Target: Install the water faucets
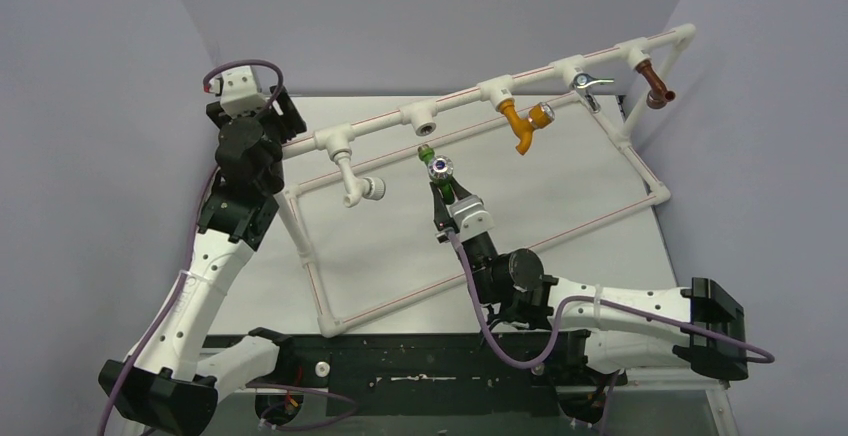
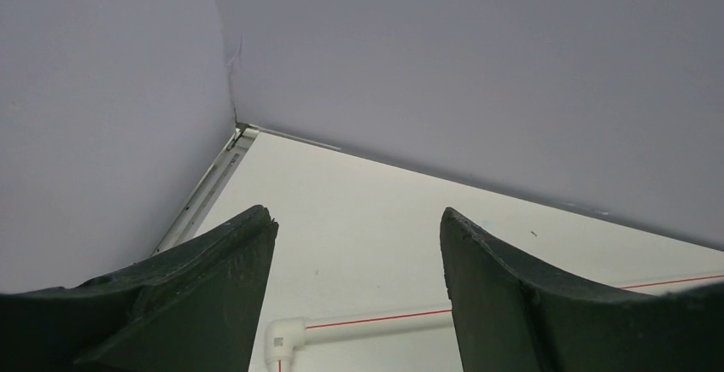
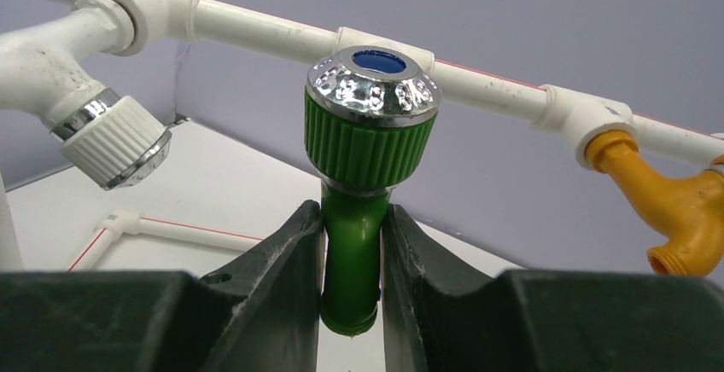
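Note:
My right gripper (image 1: 442,189) is shut on the green tap (image 1: 437,169), gripping its spout (image 3: 352,257) between both fingers. The tap's silvery knob with a blue centre (image 3: 374,73) points up, just below the white pipe frame's top rail (image 3: 478,82). In the top view the tap sits a little below an empty tee socket (image 1: 424,124) on that rail. My left gripper (image 1: 285,116) is open and empty at the rail's left end; its wrist view shows only the table (image 2: 384,210) and a pipe elbow (image 2: 280,335) between the fingers.
On the rail hang a white tap (image 1: 358,188), an orange-yellow tap (image 1: 524,123), a metal-handled fitting (image 1: 588,84) and a brown tap (image 1: 655,83). The white pipe frame (image 1: 560,231) lies across the table. Grey walls close in behind and on both sides.

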